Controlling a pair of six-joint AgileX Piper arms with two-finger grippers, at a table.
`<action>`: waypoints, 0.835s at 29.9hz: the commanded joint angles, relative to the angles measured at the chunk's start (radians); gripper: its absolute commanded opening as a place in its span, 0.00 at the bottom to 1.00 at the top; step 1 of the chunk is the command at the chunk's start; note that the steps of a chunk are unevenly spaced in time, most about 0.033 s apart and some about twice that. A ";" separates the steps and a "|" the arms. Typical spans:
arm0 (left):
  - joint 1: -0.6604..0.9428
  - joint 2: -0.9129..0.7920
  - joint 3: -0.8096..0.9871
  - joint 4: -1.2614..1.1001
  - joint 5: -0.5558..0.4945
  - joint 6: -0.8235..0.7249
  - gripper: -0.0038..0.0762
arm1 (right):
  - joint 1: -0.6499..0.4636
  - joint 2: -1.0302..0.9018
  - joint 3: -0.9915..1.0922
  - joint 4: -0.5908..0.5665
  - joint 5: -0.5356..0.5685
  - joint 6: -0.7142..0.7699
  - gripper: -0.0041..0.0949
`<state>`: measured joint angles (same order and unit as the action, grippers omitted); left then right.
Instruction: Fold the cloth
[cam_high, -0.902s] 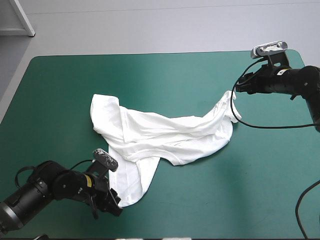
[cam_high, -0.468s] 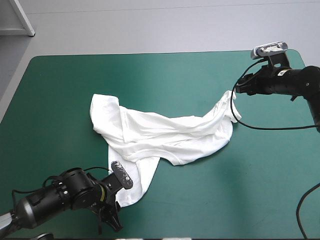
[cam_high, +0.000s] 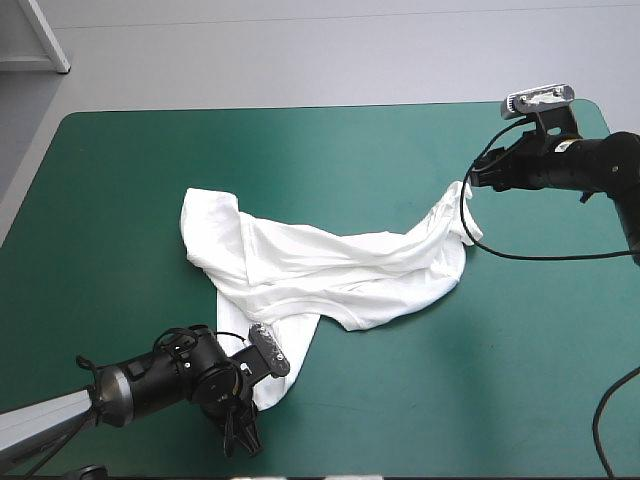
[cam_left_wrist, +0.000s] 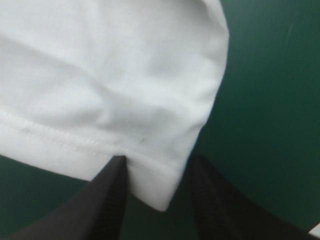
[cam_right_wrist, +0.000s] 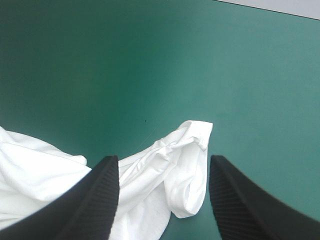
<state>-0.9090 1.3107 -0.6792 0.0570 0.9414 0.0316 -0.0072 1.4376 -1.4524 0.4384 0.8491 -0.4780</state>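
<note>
The left gripper (cam_left_wrist: 156, 164) is standing with its black fingers (cam_left_wrist: 112, 200) a narrow gap apart, not pressed together. A corner of the white T-shirt (cam_left_wrist: 100, 90) is lying in that gap, its stitched hem running off beside one finger. The rest of that end is spreading out ahead of the gripper over the teal-green cover (cam_left_wrist: 270, 100).

The right gripper (cam_right_wrist: 164, 161) is holding its fingers wide and gripping nothing. The T-shirt's other end is lying crumpled well below it — a rounded fold shows through the gap between the fingers, and more cloth is trailing off past one finger.

In the high view the T-shirt is stretching in a rumpled band from one gripper to the other — the two are well apart.
</note>
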 joint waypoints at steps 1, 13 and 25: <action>-0.004 0.000 -0.009 0.129 -0.052 -0.106 0.26 | -0.006 -0.041 -0.030 0.026 -0.022 -0.006 0.56; 0.078 0.000 -0.076 0.483 -0.124 -0.418 0.07 | -0.008 -0.039 0.082 0.002 -0.020 -0.006 0.48; 0.521 0.002 -0.232 0.126 -0.349 -0.048 0.07 | -0.008 -0.027 0.262 0.000 -0.184 -0.023 0.49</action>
<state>-0.4549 1.3359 -0.8593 0.2498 0.6485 -0.0971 -0.0072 1.4386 -1.1681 0.4206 0.7361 -0.4893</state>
